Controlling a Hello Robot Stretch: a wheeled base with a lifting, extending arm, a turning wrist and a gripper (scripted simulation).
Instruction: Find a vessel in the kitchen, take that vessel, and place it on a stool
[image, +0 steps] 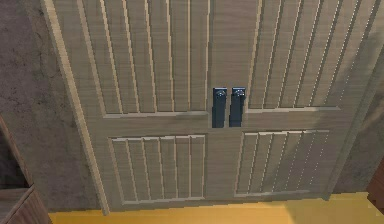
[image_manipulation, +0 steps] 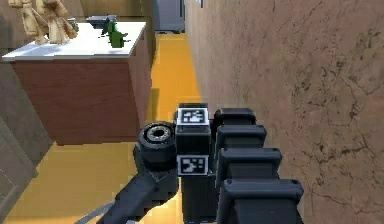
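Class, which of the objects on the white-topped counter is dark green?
The small object near the counter's right edge in the arm side view; the figures at its left end are tan.

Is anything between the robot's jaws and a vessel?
Closed double doors stand right ahead. Sideways, only bare yellow floor lies between the jaws and a white-topped counter; whether anything on it is a vessel, I cannot tell.

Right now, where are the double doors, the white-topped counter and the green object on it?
double doors (image: 150, 60), forward view, upper slatted panel of the door on the view's left.
white-topped counter (image_manipulation: 85, 100), arm side view, its brown side wall.
green object (image_manipulation: 118, 36), arm side view, its middle.
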